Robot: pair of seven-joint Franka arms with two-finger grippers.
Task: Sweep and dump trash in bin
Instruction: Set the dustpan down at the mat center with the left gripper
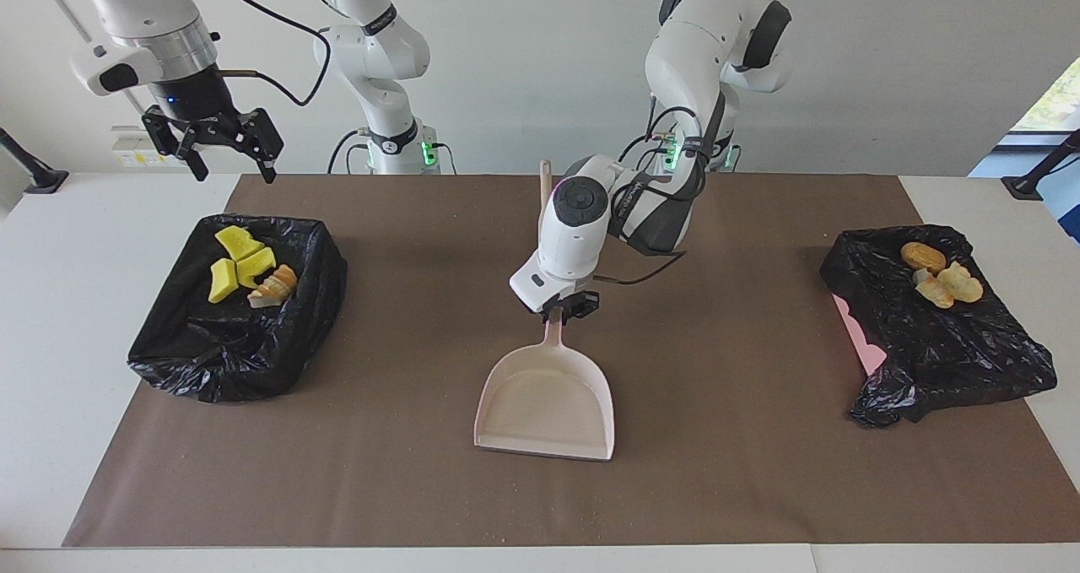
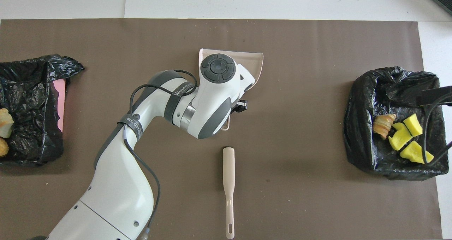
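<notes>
The pale pink dustpan [image 1: 544,396] lies flat and empty on the middle of the brown mat; in the overhead view only its edge [image 2: 255,63] shows past the arm. My left gripper [image 1: 558,311] is shut on its handle. Yellow trash chunks [image 1: 234,262] and a tan one [image 1: 274,284] lie in the black-lined bin [image 1: 228,354] at the right arm's end. More tan trash [image 1: 938,276] rests on a crumpled black bag [image 1: 945,345] at the left arm's end. My right gripper [image 1: 234,175] hangs open, with nothing in it, over the bin's outer side.
A beige brush [image 2: 229,183] lies on the mat nearer to the robots than the dustpan, largely hidden by the left arm in the facing view. Something pink [image 1: 861,345] sticks out from under the crumpled bag. Fine specks dot the brown mat [image 1: 759,472].
</notes>
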